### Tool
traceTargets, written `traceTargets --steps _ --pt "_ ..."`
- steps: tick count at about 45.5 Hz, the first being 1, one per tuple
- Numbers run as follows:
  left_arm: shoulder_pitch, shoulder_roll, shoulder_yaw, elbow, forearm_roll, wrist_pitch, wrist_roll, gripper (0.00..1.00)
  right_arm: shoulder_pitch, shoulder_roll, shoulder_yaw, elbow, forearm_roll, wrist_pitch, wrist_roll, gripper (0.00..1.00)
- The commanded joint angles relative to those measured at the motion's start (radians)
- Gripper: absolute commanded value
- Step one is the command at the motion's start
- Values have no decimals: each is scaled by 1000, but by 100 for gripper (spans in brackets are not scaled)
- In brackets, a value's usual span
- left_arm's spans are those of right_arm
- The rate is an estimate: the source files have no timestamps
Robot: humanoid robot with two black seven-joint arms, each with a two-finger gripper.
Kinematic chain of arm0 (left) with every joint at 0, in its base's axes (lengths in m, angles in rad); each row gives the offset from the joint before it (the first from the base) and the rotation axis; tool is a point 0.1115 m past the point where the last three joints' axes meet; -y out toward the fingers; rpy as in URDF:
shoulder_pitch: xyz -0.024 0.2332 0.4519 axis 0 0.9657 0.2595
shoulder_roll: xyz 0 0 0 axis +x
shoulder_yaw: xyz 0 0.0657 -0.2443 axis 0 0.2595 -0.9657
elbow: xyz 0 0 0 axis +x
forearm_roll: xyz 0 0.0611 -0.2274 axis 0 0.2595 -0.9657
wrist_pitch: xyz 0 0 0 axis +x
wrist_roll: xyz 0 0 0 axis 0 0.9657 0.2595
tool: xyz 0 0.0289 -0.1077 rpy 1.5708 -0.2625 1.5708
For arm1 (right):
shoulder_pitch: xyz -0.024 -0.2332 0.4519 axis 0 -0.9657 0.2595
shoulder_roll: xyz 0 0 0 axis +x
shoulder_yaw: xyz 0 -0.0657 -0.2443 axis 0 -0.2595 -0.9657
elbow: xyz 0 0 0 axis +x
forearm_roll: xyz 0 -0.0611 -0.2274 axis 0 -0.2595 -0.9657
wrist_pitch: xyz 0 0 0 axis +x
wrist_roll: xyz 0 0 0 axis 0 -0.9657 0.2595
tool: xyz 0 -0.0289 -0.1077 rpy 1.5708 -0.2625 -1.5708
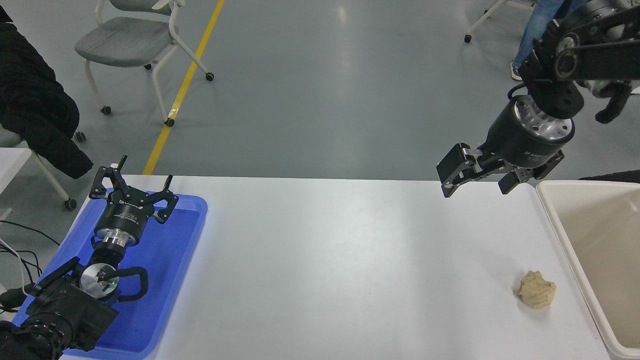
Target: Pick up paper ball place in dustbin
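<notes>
Grey floor (320,85) with a yellow line (185,85) running across it; a grey wheeled chair (132,42) stands beyond the far edge of the white table (325,260), and a dark coat (35,105) hangs at the far left. A person's legs (542,25) in blue jeans show at the top right.

The paper ball (536,289) lies on the table near the right edge, toward the near side, just beside the dustbin (562,235) but not touching it. The dustbin stands at the right edge of the table, partly cut off by the picture.

Right gripper (477,182) hangs above the far edge of the table near the right corner, well apart from the ball, pointing down and leftward. Its fingers stand apart with nothing between them.

Left gripper (134,187) is parked over the blue tray (190,220) at the left edge of the table, fingers spread apart and holding nothing.
</notes>
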Motion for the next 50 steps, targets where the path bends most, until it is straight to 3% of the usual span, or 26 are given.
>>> traceTargets --steps 1,25,41,50 --pt "0 0 0 -3 0 0 0 100 11 -6 -13 3 -5 0 -1 100" --pt "0 0 0 0 0 0 0 100 -176 -40 22 -102 -47 0 2 100" --pt "0 0 0 0 0 0 0 100 -546 -336 275 -252 -472 -10 2 100" --pt "0 0 0 0 0 0 0 100 -825 -382 499 -361 -617 -33 2 100"
